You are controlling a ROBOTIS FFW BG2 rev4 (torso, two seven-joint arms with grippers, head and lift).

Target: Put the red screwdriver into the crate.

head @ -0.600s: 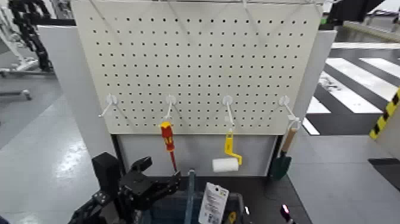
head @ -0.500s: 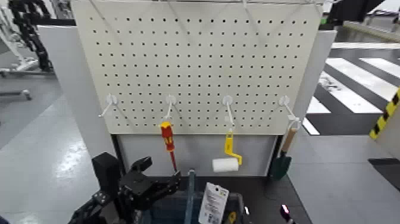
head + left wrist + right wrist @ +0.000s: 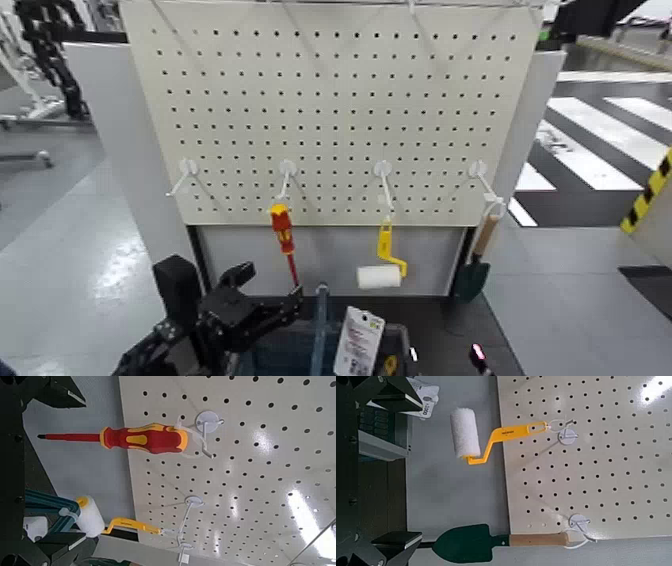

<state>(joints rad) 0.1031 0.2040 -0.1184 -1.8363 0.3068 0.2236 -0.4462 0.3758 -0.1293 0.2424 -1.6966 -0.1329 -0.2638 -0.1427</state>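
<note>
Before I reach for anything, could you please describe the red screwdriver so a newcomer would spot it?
On the pegboard, find the second hook from the left. The screwdriver hangs there, tip down, its red handle banded yellow; its neighbour, the paint roller, is yellow-handled and white.

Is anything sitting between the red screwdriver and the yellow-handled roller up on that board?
Nothing hangs there: between the red screwdriver and the paint roller, the head view shows only bare pegboard and grey panel.

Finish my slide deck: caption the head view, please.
Open left gripper near the hanging red screwdriver, above the crate.
</note>
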